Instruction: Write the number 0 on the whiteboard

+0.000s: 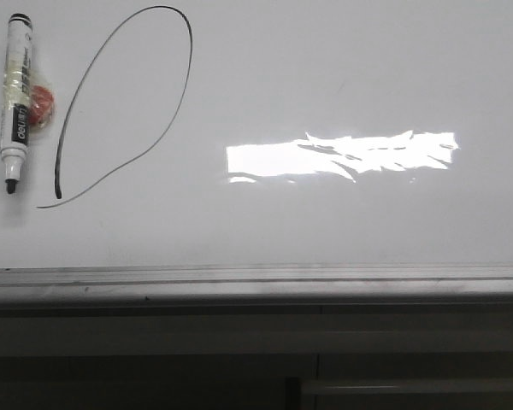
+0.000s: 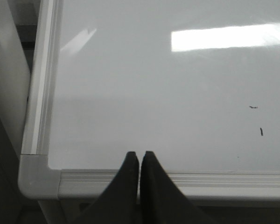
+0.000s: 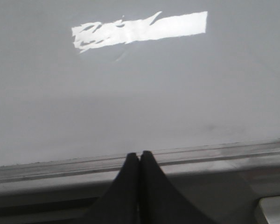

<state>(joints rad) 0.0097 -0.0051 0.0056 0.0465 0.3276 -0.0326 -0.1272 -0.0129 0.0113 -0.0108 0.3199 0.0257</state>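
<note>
The number 0 (image 1: 191, 60) is a thin black slanted oval loop on the whiteboard (image 1: 342, 68), at the left in the front view; its ends do not meet at the lower left. A white marker (image 1: 15, 94) with a black cap lies flat just left of the loop, a red piece beside it. Neither gripper shows in the front view. My left gripper (image 2: 139, 154) is shut and empty over the board's lower rail near its corner. My right gripper (image 3: 140, 154) is shut and empty over the lower rail (image 3: 214, 154).
A bright glare patch (image 1: 342, 155) lies on the board right of the loop. The grey metal rail (image 1: 256, 278) runs along the near edge, with a dark drop below it. Two small black marks (image 2: 261, 131) show in the left wrist view.
</note>
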